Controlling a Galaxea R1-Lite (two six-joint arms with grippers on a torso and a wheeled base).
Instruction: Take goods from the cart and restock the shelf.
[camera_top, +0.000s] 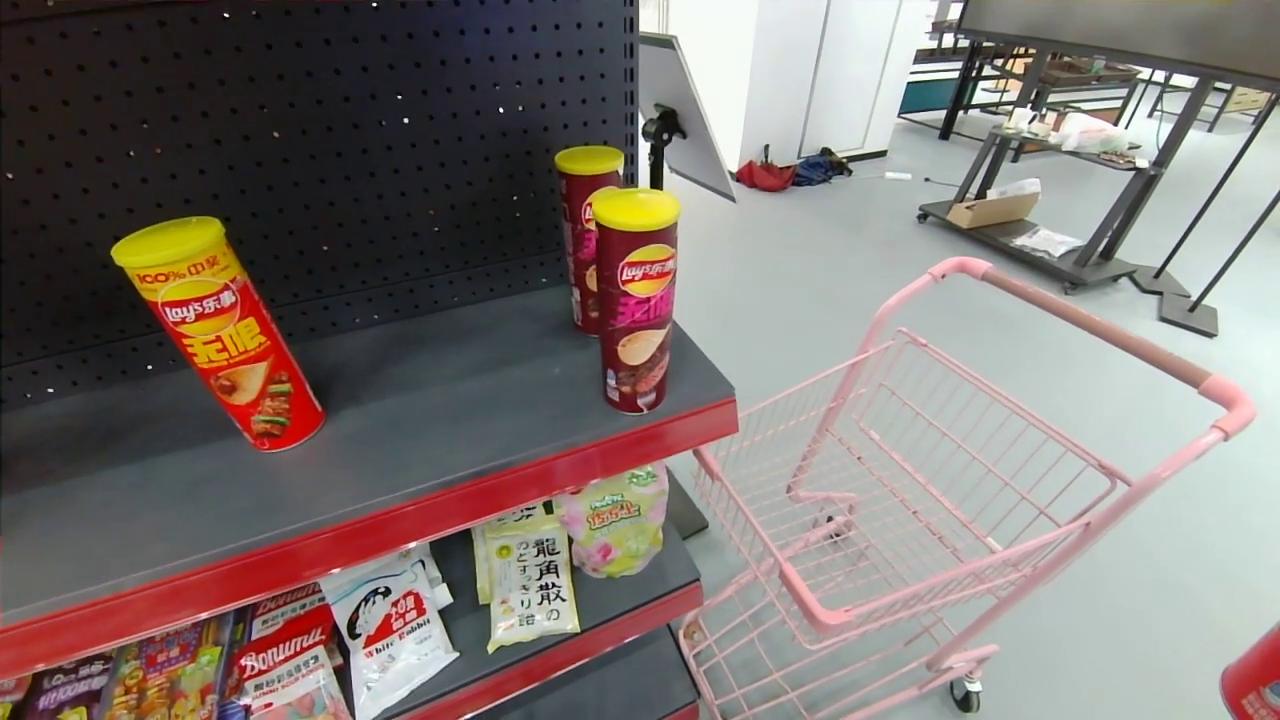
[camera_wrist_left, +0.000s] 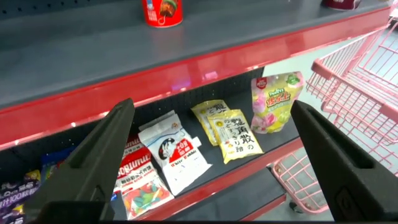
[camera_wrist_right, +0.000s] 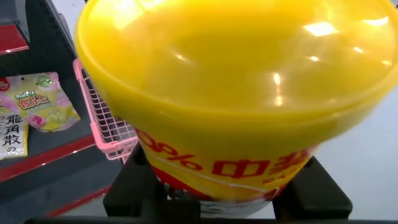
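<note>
— What is the right gripper doing?
— It is clamping a chip can between its fingers, yellow lid facing the wrist camera. The can is sitting away from the shelf, near the pink cart.
— And the left gripper?
— Its fingers are standing wide apart, gripping nothing, facing the snack bags on the lower tier.
— The top tier?
— A red can and two maroon cans are standing there.

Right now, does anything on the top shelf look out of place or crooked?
The red can stands alone at the left and looks tilted, top leaning left, though that may be the camera's angle. The front maroon can sits close to the front edge of the shelf.
</note>
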